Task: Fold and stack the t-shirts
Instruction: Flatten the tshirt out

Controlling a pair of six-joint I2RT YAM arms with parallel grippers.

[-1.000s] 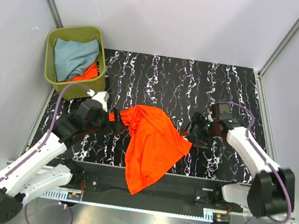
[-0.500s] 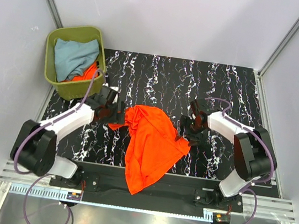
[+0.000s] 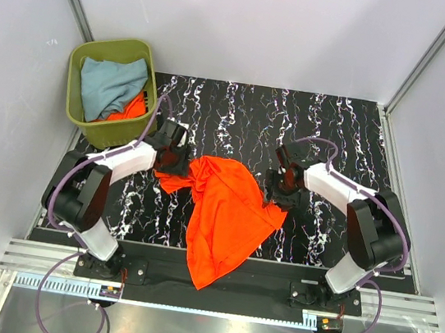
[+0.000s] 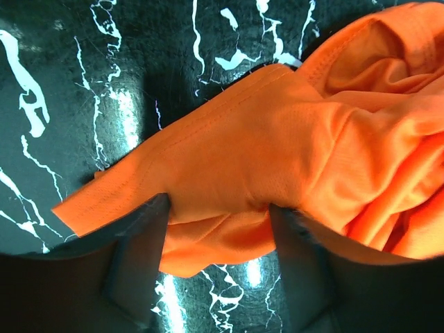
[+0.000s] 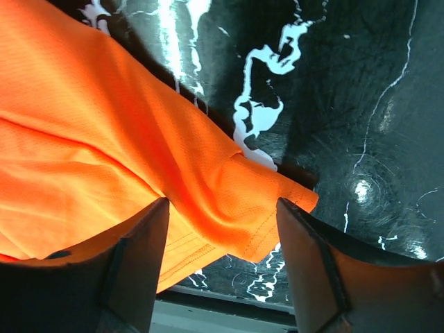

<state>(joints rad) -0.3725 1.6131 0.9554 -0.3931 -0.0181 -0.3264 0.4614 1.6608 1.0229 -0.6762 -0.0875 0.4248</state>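
A bright orange t-shirt lies crumpled on the black marbled table, and its lower end hangs over the near edge. My left gripper is at the shirt's left corner. It is open, and a fold of orange cloth lies between its fingers. My right gripper is at the shirt's right corner. It is open, with the hemmed edge between its fingers. A pale grey-blue t-shirt and another orange one lie in the bin.
The olive-green bin stands at the far left corner of the table, just behind the left arm. White walls close in the table on three sides. A metal rail runs along the near edge.
Both arms have swung in towards the shirt. The left gripper moved right and away to its left corner. The right gripper moved left to its right corner. The shirt's left corner shifted slightly.
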